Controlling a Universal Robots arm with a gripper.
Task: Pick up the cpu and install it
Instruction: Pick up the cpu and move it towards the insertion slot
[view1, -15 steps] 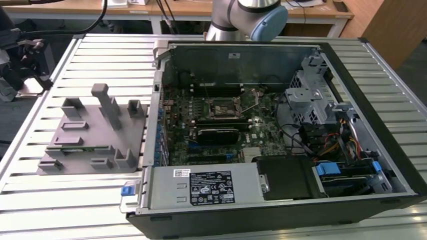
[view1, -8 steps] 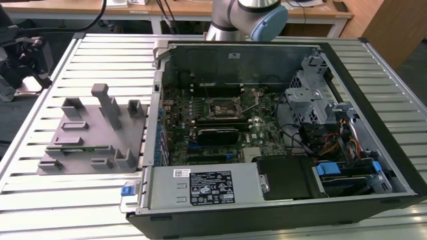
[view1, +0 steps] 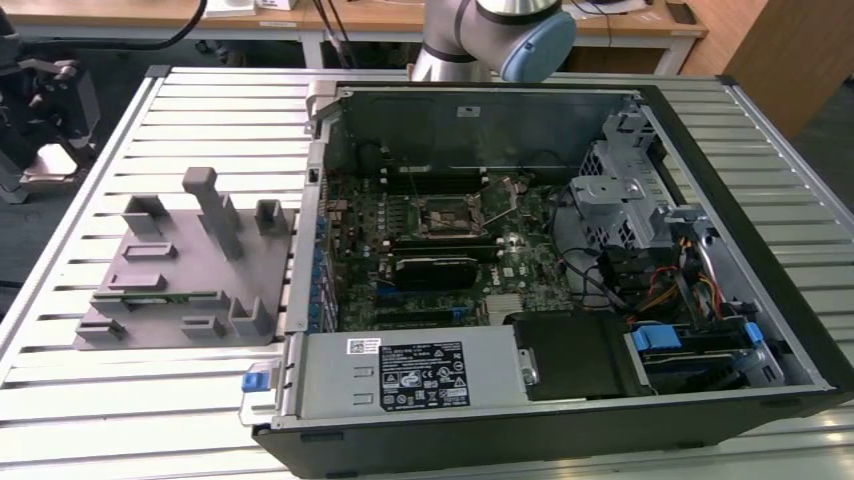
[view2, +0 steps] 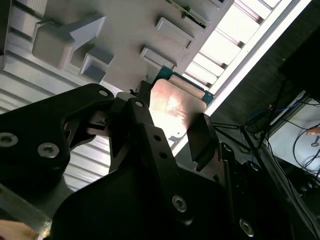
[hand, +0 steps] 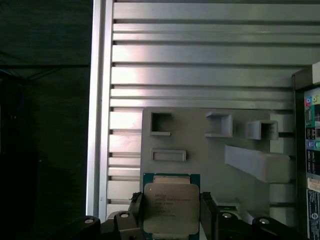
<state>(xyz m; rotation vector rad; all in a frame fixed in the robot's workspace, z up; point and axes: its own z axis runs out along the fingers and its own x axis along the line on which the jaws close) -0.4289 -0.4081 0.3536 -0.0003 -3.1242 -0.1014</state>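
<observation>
The cpu (hand: 170, 204) is a small square chip with a silvery metal top and a thin green rim. It sits between the two black fingers (hand: 136, 210) of my gripper (hand: 171, 214), which is shut on its opposite edges. In the second wrist view, the cpu's (view2: 175, 107) shiny face shows between the same fingers of the gripper (view2: 172, 125). It hangs in the air over the grey fixture plate (hand: 200, 150). In the exterior view, the motherboard's black socket (view1: 447, 215) with its metal frame lies inside the open computer case (view1: 747, 300).
The grey fixture plate (view1: 187, 270) with raised blocks lies on the slatted metal table (view1: 80, 400), at the exterior view's left of the case. The arm's base (view1: 494, 40) stands behind the case. Drive cages and cables (view1: 641, 220) fill the case's right side.
</observation>
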